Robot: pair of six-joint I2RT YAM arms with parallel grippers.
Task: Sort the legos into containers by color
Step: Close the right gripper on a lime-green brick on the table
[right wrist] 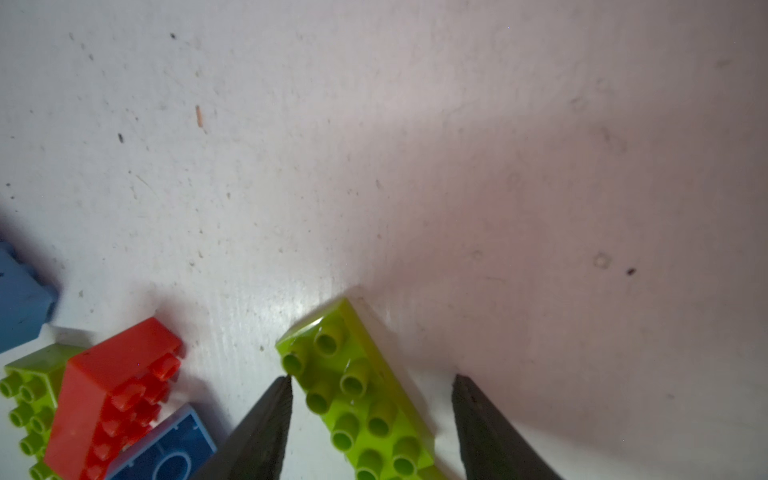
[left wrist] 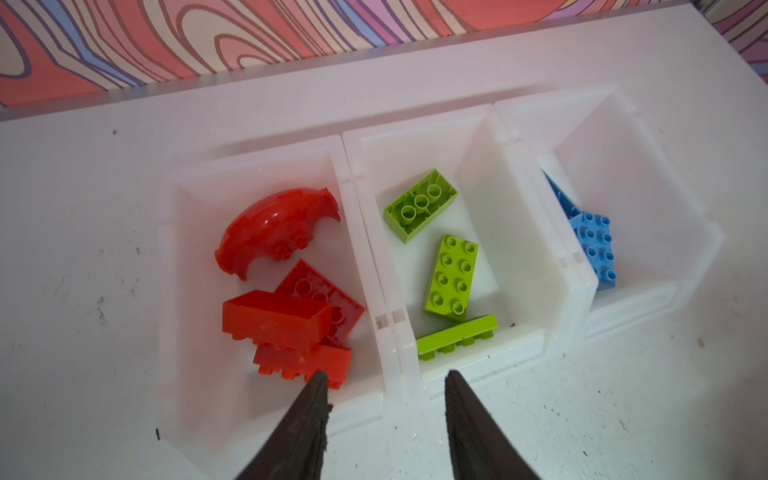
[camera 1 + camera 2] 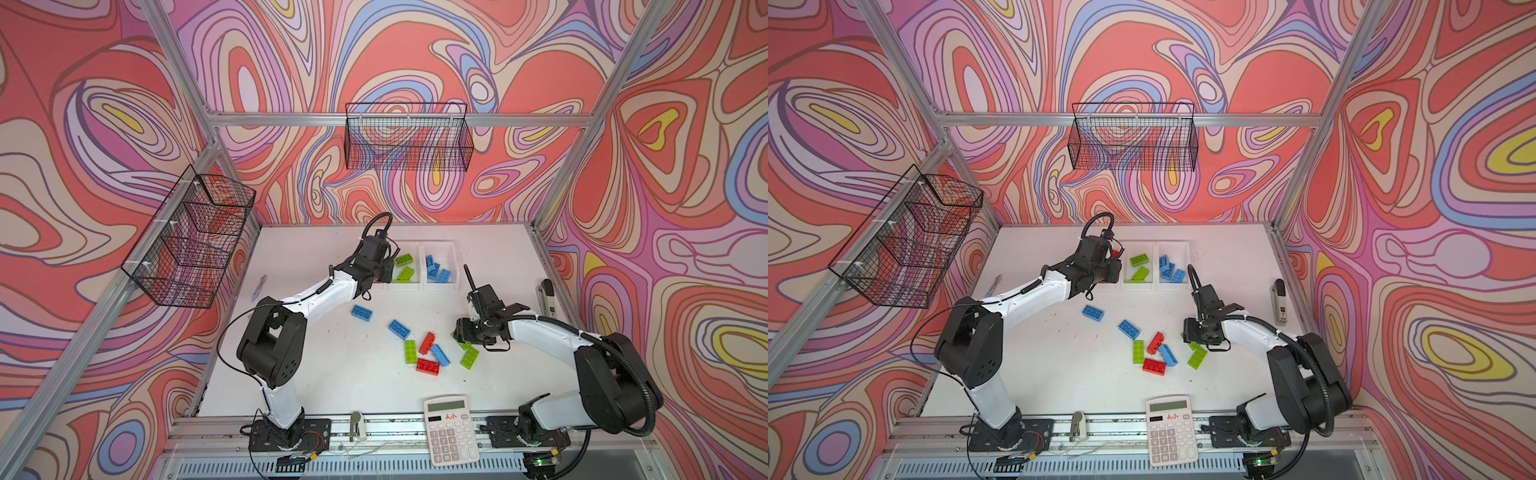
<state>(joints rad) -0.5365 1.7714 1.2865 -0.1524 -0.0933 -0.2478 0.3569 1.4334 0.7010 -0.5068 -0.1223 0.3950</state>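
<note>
Three joined white containers stand at the back. The red one (image 2: 170, 291) holds a red arch (image 2: 278, 224) and red bricks (image 2: 274, 318), the middle one (image 2: 519, 249) lime bricks (image 2: 453, 276), the last (image 2: 644, 187) blue bricks (image 2: 594, 245). My left gripper (image 2: 386, 376) hangs open and empty above the wall between the red and middle containers. Loose legos lie mid-table: blue (image 3: 362, 312), red (image 3: 428, 366), lime (image 3: 410, 352). My right gripper (image 1: 372, 377) is low over the table, open, its jaws straddling a lime brick (image 1: 361, 399). One fingertip (image 1: 282, 390) touches the brick's corner; the other stands apart.
A calculator (image 3: 451, 428) lies at the front edge. A stapler-like tool (image 3: 548, 297) sits by the right edge and a pen-like object (image 3: 258, 287) by the left. Black wire baskets hang on the back wall (image 3: 409, 141) and the left wall (image 3: 191, 241).
</note>
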